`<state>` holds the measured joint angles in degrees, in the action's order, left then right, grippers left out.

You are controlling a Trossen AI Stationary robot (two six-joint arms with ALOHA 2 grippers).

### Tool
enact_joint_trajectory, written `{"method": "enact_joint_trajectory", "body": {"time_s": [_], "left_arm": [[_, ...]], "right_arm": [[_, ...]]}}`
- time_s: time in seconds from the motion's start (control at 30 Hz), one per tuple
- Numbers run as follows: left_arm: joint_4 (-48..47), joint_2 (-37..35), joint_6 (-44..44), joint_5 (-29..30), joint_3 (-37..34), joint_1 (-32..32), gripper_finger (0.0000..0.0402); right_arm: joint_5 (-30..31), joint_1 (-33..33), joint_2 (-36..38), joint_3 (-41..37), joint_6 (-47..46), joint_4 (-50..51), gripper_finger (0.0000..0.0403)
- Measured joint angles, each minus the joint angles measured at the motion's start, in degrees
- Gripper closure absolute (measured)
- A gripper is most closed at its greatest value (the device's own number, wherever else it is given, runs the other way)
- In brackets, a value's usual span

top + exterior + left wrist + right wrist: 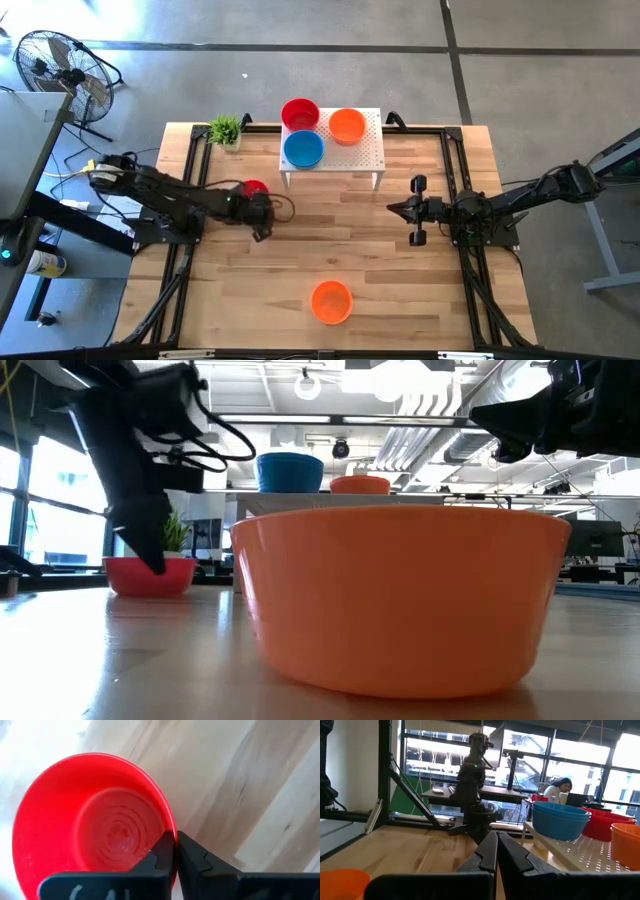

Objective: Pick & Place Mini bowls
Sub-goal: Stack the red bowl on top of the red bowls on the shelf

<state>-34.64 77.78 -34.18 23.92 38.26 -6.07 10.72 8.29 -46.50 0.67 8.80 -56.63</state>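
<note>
Lighting: bright, even daylight. Windows [530, 760] backlit, blown out. Ceiling lamps [420, 385] glare above orange bowl [400, 595], which is near, soft-focused. Washed-out glare beside red bowl [95, 825]. Table [330, 240] shadows faint.

Red bowl [256, 187] on the table mostly hidden under the left gripper [262, 213] in the high view; cut off at the picture's edge in the left wrist view. Near orange bowl [400, 595] blocking most of the stand [262, 500] in the low view. Orange bowl on the stand [627, 845] cut by the right wrist picture's edge. Person [559, 786] beyond the table too small to make out.
</note>
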Motion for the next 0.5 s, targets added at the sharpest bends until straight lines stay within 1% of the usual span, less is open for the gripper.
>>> {"method": "enact_joint_trajectory", "body": {"time_s": [0.13, 0.23, 0.37, 0.5], "left_arm": [[1.91, 0.04, 2.02, -5.1, 0.0, 3.36, 0.0363], [0.64, 0.04, 2.32, -6.56, 0.6, 3.43, 0.0331], [-1.3, -0.93, 2.45, -6.32, 1.54, 2.55, 0.0296], [-3.36, -3.67, 1.67, -3.93, 2.01, 2.59, 0.028]], "right_arm": [[0.0, 0.0, 0.0, 0.0, 0.0, 0.23, 0.0401], [0.0, 0.0, 0.0, 0.0, -0.02, 0.23, 0.0402], [0.0, 0.0, 0.0, 0.0, -0.03, 0.25, 0.0401], [0.0, 0.0, 0.0, 0.0, -0.4, 0.6, 0.0402]]}}
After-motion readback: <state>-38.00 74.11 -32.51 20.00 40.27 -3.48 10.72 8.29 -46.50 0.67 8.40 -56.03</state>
